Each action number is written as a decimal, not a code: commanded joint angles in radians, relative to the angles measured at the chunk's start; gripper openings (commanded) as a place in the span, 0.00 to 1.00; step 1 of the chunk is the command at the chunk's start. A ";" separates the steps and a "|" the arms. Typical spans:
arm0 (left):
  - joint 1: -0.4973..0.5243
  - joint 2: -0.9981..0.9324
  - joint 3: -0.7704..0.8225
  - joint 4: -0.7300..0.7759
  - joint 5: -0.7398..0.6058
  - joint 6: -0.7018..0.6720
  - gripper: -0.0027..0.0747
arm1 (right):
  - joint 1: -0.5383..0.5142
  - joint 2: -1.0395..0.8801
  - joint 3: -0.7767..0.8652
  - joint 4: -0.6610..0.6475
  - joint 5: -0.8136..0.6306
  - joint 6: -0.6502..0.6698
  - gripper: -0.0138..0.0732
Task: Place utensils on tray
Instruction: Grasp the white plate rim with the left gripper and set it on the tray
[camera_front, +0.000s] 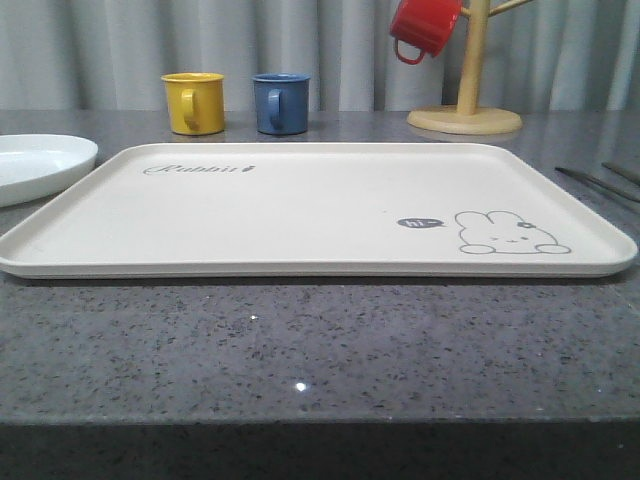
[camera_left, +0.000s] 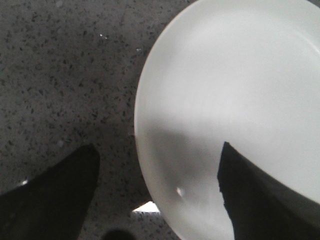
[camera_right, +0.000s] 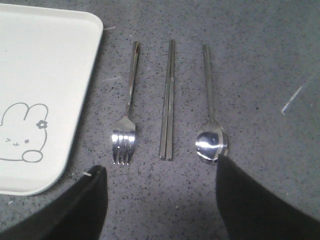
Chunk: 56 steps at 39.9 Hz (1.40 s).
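The cream tray with a rabbit drawing lies in the middle of the grey table, nothing on it; its corner also shows in the right wrist view. Beside that corner lie the silver utensils in a row on the table: a fork, a pair of chopsticks and a spoon. Thin utensil ends show at the table's right in the front view. My right gripper hovers open above the table just short of the utensils. My left gripper is open over the white plate's rim.
A round white plate sits left of the tray. Behind the tray stand a yellow mug and a blue mug. A wooden mug tree at the back right carries a red mug.
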 joint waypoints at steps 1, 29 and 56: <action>-0.003 0.004 -0.042 -0.027 -0.058 0.002 0.67 | -0.007 0.008 -0.024 0.000 -0.068 0.000 0.73; -0.058 -0.103 -0.181 -0.070 0.014 0.025 0.01 | -0.007 0.008 -0.024 0.000 -0.068 0.000 0.73; -0.520 0.088 -0.179 -0.063 0.135 0.025 0.31 | -0.007 0.008 -0.024 0.000 -0.068 0.000 0.73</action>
